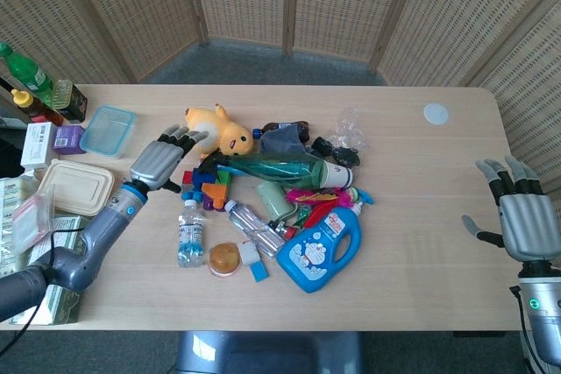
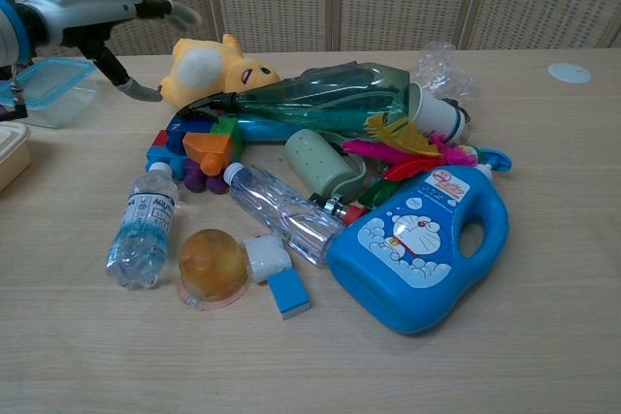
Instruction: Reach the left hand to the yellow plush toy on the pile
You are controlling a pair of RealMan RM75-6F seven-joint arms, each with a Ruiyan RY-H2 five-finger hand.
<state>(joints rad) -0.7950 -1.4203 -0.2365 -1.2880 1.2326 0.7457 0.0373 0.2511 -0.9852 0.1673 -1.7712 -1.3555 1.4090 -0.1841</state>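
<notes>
**Fingers at the edge of the toy, nothing held yet**

The fingers [image 1: 180, 135] of the left hand [image 1: 158, 162] are stretched forward and slightly apart, with nothing between them; their tips lie just beside the yellow plush toy [image 1: 219, 129], at its near flank. From the head view I cannot tell whether the tips actually touch the plush or stop just short. In the chest view the hand [image 2: 92, 9] hangs above the table with the thumb hanging below the palm, and the toy [image 2: 215, 70] sits just to its right.

The toy lies on its side at the far left corner of the pile, its head toward the dark green bottle [image 1: 276, 167] and the coloured blocks [image 1: 208, 188] just in front of it. Further out, a clear lidded box [image 1: 109, 130] stands on the table [image 1: 421, 243] behind the wrist, and a small water bottle [image 1: 189, 234] lies nearer the robot.

The right hand [image 1: 515, 213] is well apart at the table's far right edge, fingers spread, holding nothing.

By my judgement the reach is nearly complete. What remains is a short advance of the hand over the toy's body, kept level enough to clear the blocks below and not to push the toy deeper into the pile.
</notes>
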